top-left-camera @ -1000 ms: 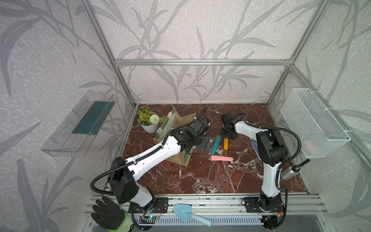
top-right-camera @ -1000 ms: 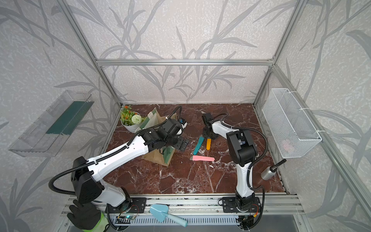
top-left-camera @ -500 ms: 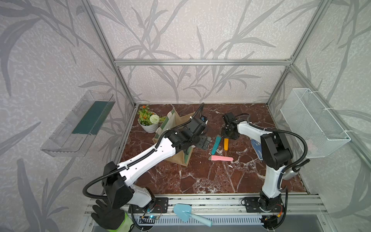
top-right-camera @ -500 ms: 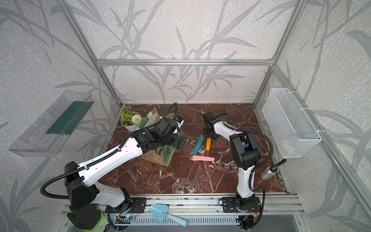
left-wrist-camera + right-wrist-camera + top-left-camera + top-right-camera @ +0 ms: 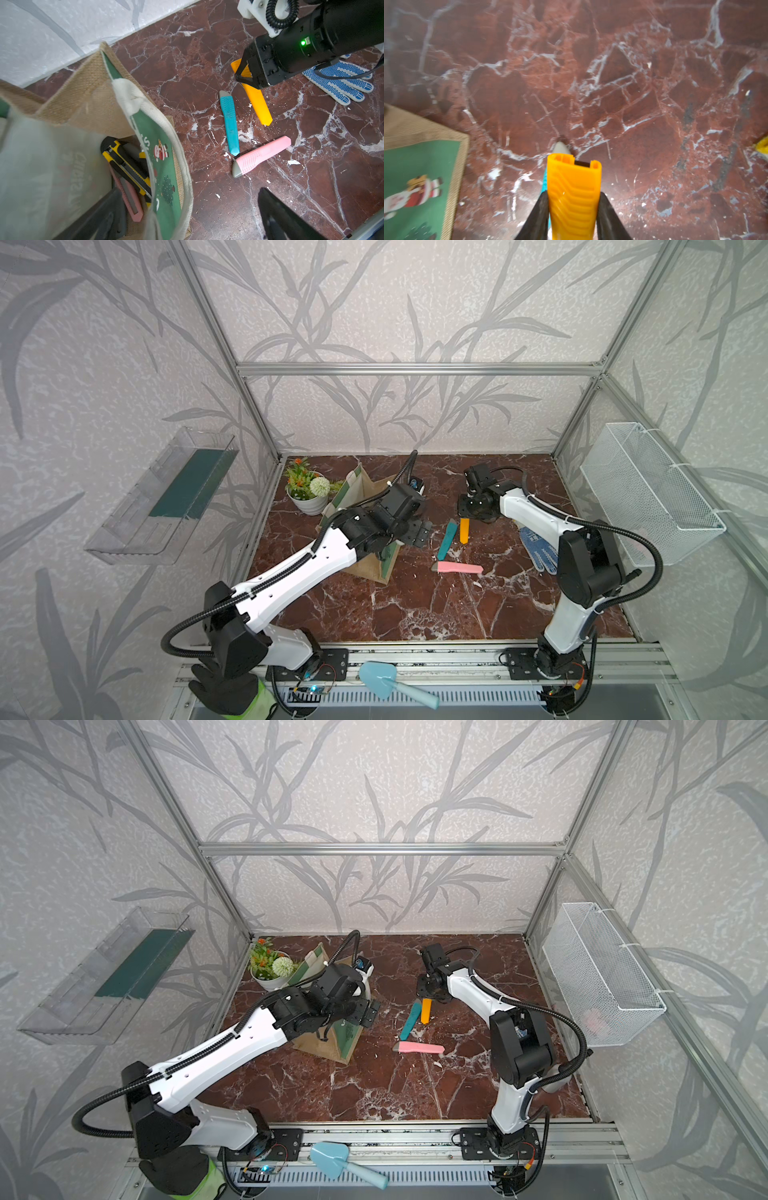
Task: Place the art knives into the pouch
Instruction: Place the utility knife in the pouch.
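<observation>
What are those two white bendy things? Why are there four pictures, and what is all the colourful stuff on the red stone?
They are two robot arms, each ending in a two-fingered gripper. Two pictures look down on the whole scene; the other two come from a camera on each wrist. On the red marble table lie a teal art knife, a pink art knife and a blue-dotted glove; a potted plant stands in a corner. The right gripper pinches an orange art knife. The left gripper stands wide open at the rim of the Christmas pouch, where a yellow-and-black knife and a second pink knife already lie.
</observation>
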### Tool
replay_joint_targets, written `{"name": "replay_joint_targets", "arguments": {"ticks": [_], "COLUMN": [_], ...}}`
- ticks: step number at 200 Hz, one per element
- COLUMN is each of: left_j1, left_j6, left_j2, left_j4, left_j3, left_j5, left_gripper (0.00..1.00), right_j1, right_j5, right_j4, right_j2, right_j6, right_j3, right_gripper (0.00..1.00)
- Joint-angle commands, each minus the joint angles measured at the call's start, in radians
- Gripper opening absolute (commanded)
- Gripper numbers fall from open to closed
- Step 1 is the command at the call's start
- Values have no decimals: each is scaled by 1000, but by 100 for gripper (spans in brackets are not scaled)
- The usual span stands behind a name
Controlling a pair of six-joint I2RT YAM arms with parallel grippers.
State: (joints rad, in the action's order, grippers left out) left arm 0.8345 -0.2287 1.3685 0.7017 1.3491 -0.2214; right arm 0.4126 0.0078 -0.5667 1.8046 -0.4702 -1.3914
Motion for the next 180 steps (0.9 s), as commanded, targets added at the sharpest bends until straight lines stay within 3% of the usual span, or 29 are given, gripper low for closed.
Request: {"name": "replay_joint_targets", "arguments": {"ticks": [1,24,49,83,133,180], "left_j1": [-27,-96,-231,-313,-335,-335], "left_j6": [23,17,0,28,4,-4], "left_j2": [-111,-218,-332,-452,-504,-517], "left_j4": [22,15,19,25,21,3], "left_j3": [-25,-59,-113,-196,-268,-303], "left_j5": [-35,39,155,163,169,171], "left_gripper": [99,99,99,99,99,99], "right_j1": [39,81,142,228,324,393], "right_j5": [-25,-42,-45,-92,-207,-214], "right_j4": [-43,-72,-91,-104,-108,-260], "right_j2": [-75,-91,-126,-111,26,297], "right_j6": [14,30,53,78,79,106], "right_j3": [-79,-154,-252,-402,-647,-1049], "right_gripper": [22,22,22,22,22,21]}}
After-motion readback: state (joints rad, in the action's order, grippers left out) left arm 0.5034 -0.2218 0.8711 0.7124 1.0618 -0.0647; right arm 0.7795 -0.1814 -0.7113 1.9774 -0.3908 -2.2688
